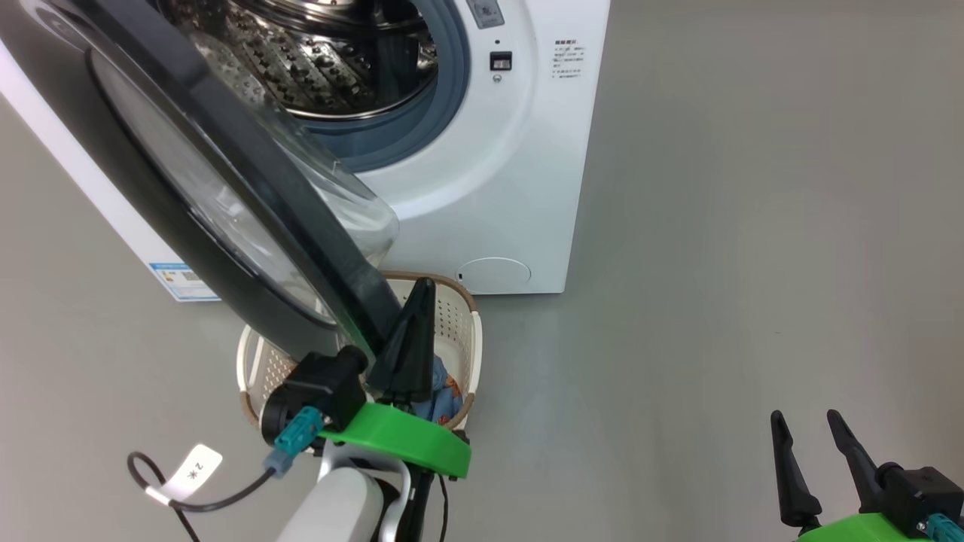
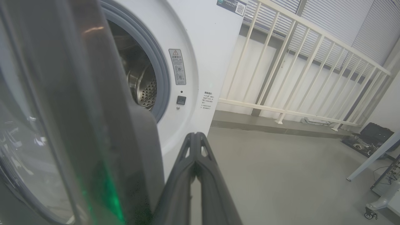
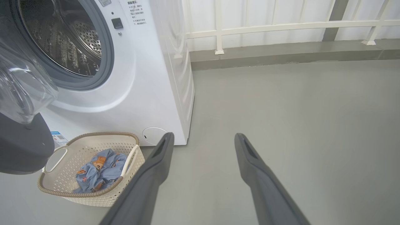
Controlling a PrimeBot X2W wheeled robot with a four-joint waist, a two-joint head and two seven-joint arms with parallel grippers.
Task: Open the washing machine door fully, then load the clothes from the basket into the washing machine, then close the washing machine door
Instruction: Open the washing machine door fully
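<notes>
Left hand [image 1: 422, 290], fingers together, sits at the door's [image 1: 248, 203] five o'clock edge; slipping off could knock the basket [image 1: 472, 320] below. Right hand [image 1: 804, 415] apart.

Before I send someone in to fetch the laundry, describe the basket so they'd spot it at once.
Find the big white washing machine with its round door swung open. On the grey floor right in front of it sits the basket: cream perforated plastic, brown woven-look rim, white handles, blue bear-print clothes inside.
</notes>
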